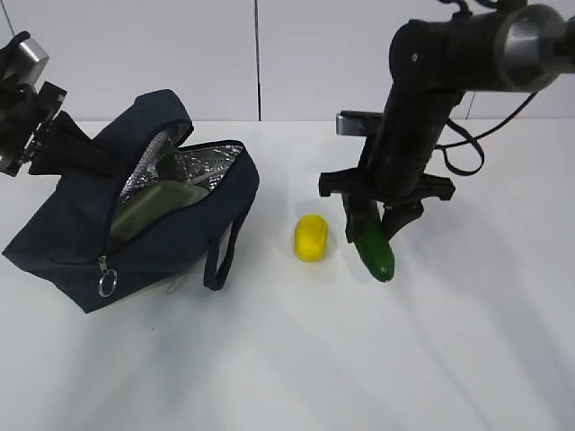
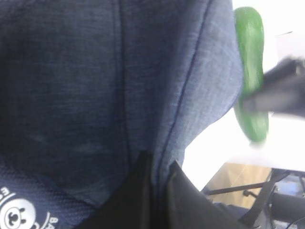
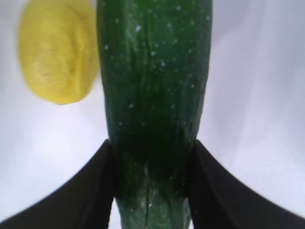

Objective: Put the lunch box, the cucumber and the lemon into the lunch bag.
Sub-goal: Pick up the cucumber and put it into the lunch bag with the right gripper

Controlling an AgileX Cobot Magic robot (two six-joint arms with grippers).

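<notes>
We work on a plain white counter (image 1: 287, 359) that fills the lower frame of the exterior view, with pale wall panels (image 1: 135, 54) behind it split by a dark vertical seam. At the left of the frame the lunch bag (image 1: 180, 242) lies tilted with its top unzipped, foil lining showing, and the lunch box (image 1: 157, 205) already sits inside — only its sage-green lid is visible. Our left gripper (image 2: 159, 179) reaches in from the upper left; in the left wrist view its jaws are pressed together, pinching the navy fabric of the bag. Right of centre the lemon (image 1: 311, 238) rests on the counter, just beside the cucumber (image 1: 373, 251). Our right gripper (image 1: 377, 214) comes down from the upper right, and in the right wrist view its jaws touch both flanks of the cucumber, closed on it. The cucumber's lower tip seems to touch the counter — we cannot tell for sure.
</notes>
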